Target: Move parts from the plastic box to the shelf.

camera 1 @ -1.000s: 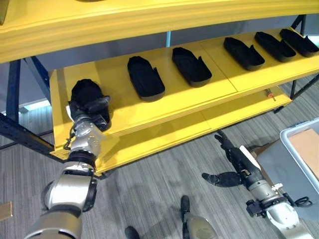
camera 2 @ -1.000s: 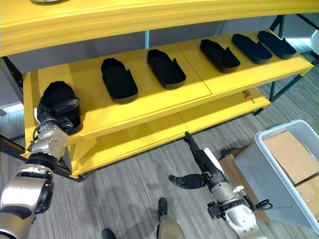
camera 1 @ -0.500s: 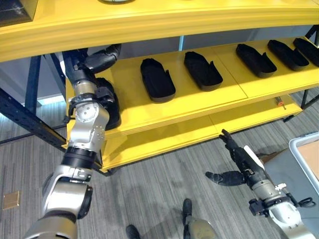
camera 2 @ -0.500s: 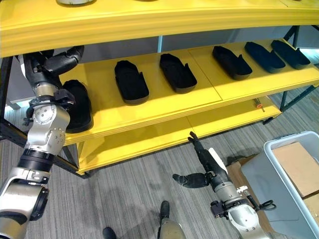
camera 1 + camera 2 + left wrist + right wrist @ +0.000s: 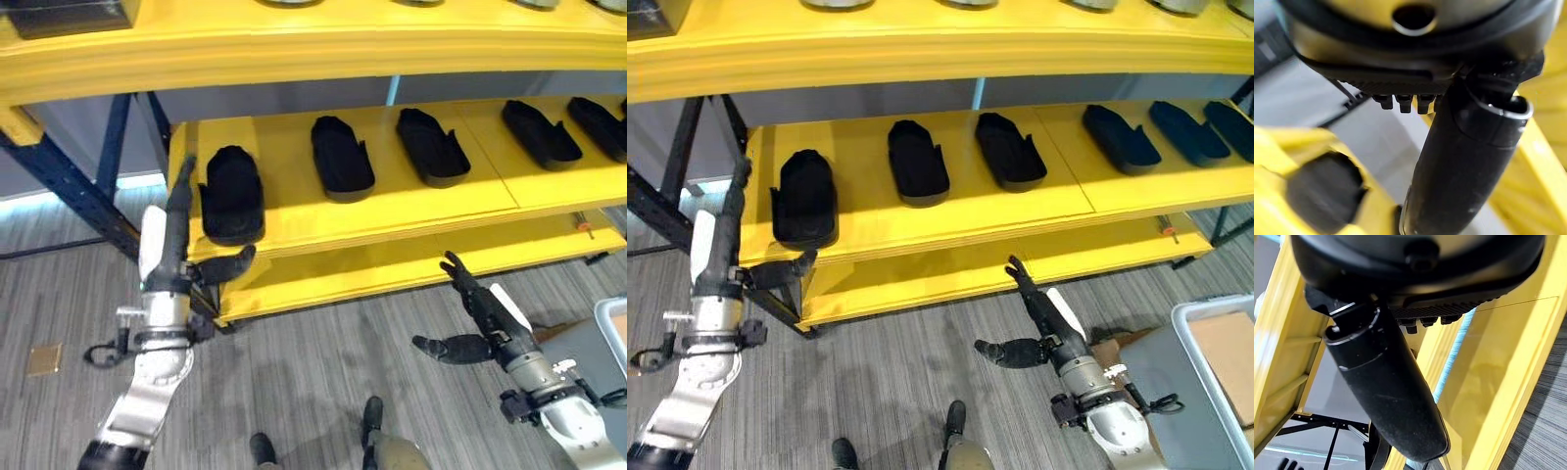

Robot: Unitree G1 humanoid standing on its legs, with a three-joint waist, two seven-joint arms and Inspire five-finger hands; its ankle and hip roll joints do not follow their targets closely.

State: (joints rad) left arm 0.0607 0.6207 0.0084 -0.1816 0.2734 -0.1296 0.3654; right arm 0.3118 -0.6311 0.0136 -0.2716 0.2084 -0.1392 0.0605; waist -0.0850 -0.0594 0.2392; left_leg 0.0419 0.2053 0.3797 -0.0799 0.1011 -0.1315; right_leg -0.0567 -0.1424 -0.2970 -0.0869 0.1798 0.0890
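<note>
Spanning the head views from nine o'clock to three o'clock, the yellow shelf carries a row of black parts on its middle board, with a lower yellow board beneath it and grey striped floor in front. Toward four o'clock in the right eye view, the corner of the plastic box shows with a brown cardboard sheet lying in it. The leftmost black part lies flat on the middle board near its nine o'clock end, with a second part and a third beside it in the row and more toward two o'clock. The left hand stands at eight o'clock, just beside the shelf's front corner, fingers straight and pointing to twelve o'clock, thumb spread toward the board edge, holding nothing. The right hand hovers above the floor at four o'clock, fingers straight, thumb splayed to nine o'clock, likewise empty.
</note>
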